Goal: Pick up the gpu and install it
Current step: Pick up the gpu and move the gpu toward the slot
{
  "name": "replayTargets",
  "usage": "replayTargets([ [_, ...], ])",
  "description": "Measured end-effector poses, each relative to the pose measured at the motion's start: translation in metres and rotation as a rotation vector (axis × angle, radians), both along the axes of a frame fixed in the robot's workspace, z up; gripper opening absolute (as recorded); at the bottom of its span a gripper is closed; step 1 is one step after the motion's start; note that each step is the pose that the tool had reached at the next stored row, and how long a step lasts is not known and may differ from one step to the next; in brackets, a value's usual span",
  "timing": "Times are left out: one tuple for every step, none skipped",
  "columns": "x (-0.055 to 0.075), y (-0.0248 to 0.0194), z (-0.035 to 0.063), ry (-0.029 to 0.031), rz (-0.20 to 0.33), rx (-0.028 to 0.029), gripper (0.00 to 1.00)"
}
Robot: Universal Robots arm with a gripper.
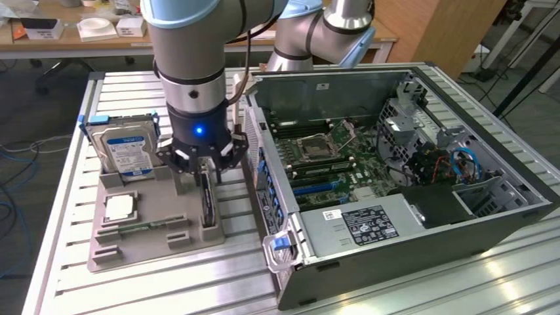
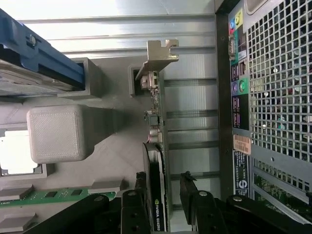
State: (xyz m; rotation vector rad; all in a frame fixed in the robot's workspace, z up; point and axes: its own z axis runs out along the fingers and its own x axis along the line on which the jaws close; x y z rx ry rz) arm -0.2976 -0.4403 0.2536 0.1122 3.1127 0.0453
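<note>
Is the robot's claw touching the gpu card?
Cannot tell. In the wrist view the open gripper straddles the gpu: bare table shows between card and one finger, but the other finger is dark against the dark card.

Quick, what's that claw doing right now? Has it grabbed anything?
Gripper: open, its jaws down on either side of the gpu, which stands on edge in the grey tray; not closed on it.

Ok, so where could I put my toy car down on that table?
Bare slatted table lies on the near side of the grey holder, and at the exterior view's right corner beside the computer case. It is crowded between holder and case, where the open gripper straddles the gpu.
</note>
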Motion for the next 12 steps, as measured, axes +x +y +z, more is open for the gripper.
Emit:
replayTargets([
  [0.0,0.0,-0.001,-0.0001,0.0,0.0001,0.42],
  [0.0,0.0,-0.0021,0.0,0.0,-0.0002,0.42],
  [-0.001,0.0,-0.0034,0.0,0.0,-0.0003,0.42],
  [-0.001,0.0,-0.0049,0.0001,0.0,-0.0006,0.42],
  [-0.001,0.0,-0.0064,0.0,0.0,-0.0007,0.42],
  [-0.001,0.0,-0.0079,0.0,0.0,-0.0008,0.42],
  [-0.002,0.0,-0.0094,0.0,0.0,-0.0009,0.42],
  [-0.002,0.0,-0.0108,0.0,0.0,-0.001,0.42],
  [-0.002,0.0,-0.0122,0.0,0.0,-0.0011,0.42],
  [-0.002,0.0,-0.0135,0.0,0.0,-0.0012,0.42],
  [-0.003,0.0,-0.0148,0.0,0.0,-0.0013,0.42],
  [-0.003,0.0001,-0.016,-0.0001,0.0,-0.0013,0.42],
])
